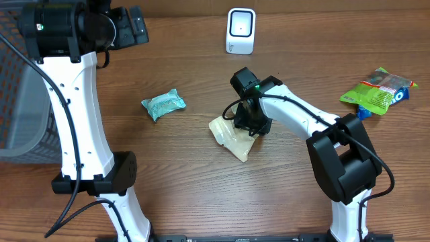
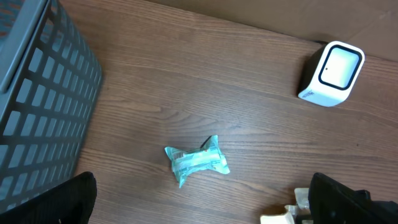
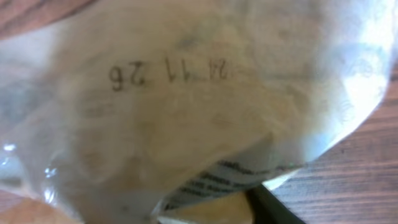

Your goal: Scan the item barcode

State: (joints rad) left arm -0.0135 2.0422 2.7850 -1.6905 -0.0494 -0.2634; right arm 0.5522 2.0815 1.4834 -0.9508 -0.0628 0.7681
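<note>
Right claw (image 1: pixel 247 124) over bag (image 1: pixel 232 142); bag extends toward claw's 7 o'clock. Cannot tell if grasping. Left claw (image 2: pixel 207 202) released, empty.

Hidden under the right gripper (image 1: pixel 248 126) in the overhead view: the top of the bag (image 1: pixel 232 140) and the jaws themselves, so no telling whether closed on it. Blurred and cropped on every side in the right wrist view: the bag's film and the label (image 3: pixel 214 180) at its lower edge, print unreadable. Cut off by frame edges: the basket (image 1: pixel 17 101) at left, the left fingers (image 2: pixel 74 202) down to dark corners; too small to read, the print on the packet (image 2: pixel 196 160) and pouch (image 1: pixel 376 91).
</note>
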